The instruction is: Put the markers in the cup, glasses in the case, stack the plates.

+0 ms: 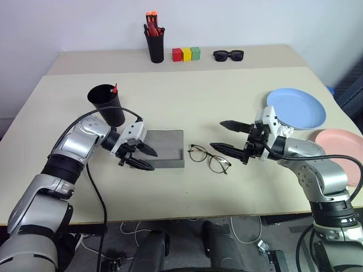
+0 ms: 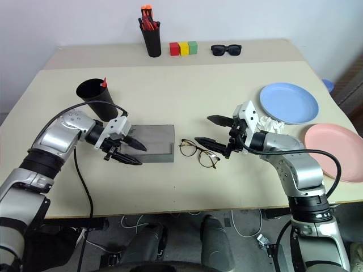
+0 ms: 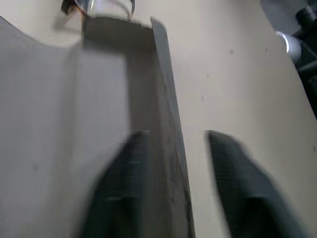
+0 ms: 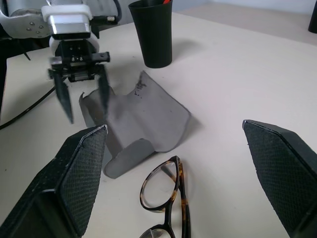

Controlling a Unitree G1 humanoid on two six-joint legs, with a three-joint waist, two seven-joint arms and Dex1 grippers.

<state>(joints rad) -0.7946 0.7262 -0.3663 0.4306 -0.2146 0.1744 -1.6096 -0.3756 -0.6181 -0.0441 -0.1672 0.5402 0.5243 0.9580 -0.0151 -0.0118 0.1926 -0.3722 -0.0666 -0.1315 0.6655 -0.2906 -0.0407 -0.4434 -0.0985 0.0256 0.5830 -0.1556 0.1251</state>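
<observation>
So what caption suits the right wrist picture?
Open right gripper faces eyeglasses, grey case, black cup, left gripper.

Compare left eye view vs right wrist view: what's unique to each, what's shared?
Left eye view alone: light blue round plate, pink round plate, chunky black sunglasses, red, yellow and green blocks, straight black pen holder, and the right gripper from outside, open beside the glasses.

Right wrist view alone: the raised curled flap of the case, and the left gripper head-on, fingers apart over the case edge.

Both: flat grey glasses case, thin round-lensed eyeglasses lying on the table outside it, tapered black plastic cup with a red-tipped marker inside.
</observation>
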